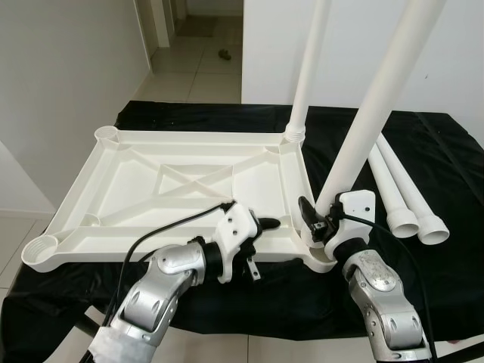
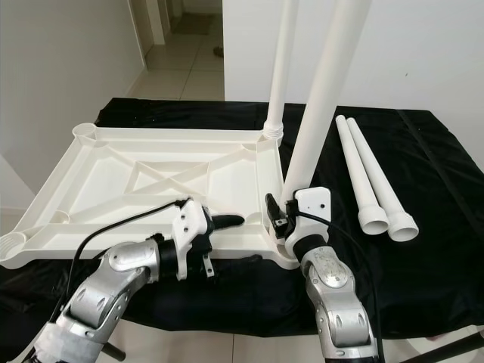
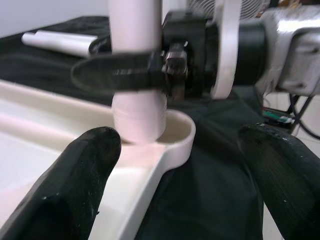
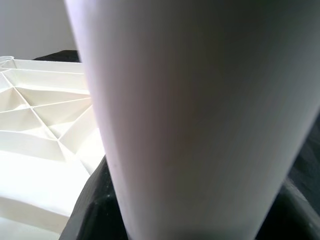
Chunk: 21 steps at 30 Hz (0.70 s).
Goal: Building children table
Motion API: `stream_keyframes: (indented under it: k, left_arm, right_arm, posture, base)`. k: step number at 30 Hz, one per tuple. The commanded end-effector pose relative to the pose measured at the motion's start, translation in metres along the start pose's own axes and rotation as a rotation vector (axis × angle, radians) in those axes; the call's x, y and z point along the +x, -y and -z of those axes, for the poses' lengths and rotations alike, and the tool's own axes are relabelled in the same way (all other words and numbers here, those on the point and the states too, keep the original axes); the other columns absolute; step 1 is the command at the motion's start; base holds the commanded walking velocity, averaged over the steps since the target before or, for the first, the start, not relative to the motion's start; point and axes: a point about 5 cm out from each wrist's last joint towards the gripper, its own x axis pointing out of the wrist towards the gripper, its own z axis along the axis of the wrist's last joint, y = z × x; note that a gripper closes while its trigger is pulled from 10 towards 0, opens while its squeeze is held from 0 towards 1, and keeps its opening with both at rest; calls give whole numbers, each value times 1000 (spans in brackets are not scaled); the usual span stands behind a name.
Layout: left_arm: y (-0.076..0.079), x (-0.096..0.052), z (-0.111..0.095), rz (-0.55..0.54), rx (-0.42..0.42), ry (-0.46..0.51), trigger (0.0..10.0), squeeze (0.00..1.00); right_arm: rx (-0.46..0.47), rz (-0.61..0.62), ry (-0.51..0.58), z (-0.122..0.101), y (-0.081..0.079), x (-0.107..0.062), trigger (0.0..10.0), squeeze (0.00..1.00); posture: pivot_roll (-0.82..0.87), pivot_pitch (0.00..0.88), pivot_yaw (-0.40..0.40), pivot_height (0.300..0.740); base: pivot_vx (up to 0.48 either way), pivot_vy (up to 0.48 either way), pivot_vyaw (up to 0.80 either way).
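On the black-draped worktop [image 1: 454, 174] lay the white tabletop [image 1: 151, 189], upside down with its ribbed underside showing, its left near corner socket reaching just past the cloth's edge. At its right near corner a white leg [image 1: 378, 98] was held over the socket, leaning a little to the right, its top cut off by the frame; the socket itself was largely hidden behind the right claw [image 1: 321, 219], which was clamped round the leg's lowest part. The right wrist view was mostly the blurred white tube, with the black fingers showing on both sides of it at the bottom, and the left wrist view showed one black finger wrapped across the leg just above the socket rim. A second leg [image 1: 310, 68] stood upright in the right far corner socket, its top likewise out of frame. The left claw [image 1: 265, 224] hovered at the near edge of the tabletop, just left of the held leg, its fingers [image 3: 75, 180] spread wide and gripping nothing. Two loose legs [image 1: 404, 193] lay side by side on the cloth to the right, well clear of the tabletop. Beyond the worktop were white walls and a tiled hallway floor [image 1: 193, 72] with a small dark object too small to identify.
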Motion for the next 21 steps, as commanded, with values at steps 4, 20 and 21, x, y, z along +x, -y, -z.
stream_keyframes:
  k: [4,20,21]
  left_arm:
    - [4,-4,2,38,-43,-13,10000,1000]
    - [7,-14,-1,24,11,-59,10000,0]
    - [7,-15,-1,24,13,-61,10000,0]
  right_arm:
    - [1,-13,-18,2,-2,-2,10000,0]
    - [-31,-29,-45,9,-2,-16,10000,0]
    - [-36,-29,-47,10,-1,-17,10000,0]
  posture:
    - [-59,41,13,740]
    - [-55,33,16,740]
    - [-55,33,16,740]
  base:
    - [0,0,0]
    - [0,0,0]
    - [0,0,0]
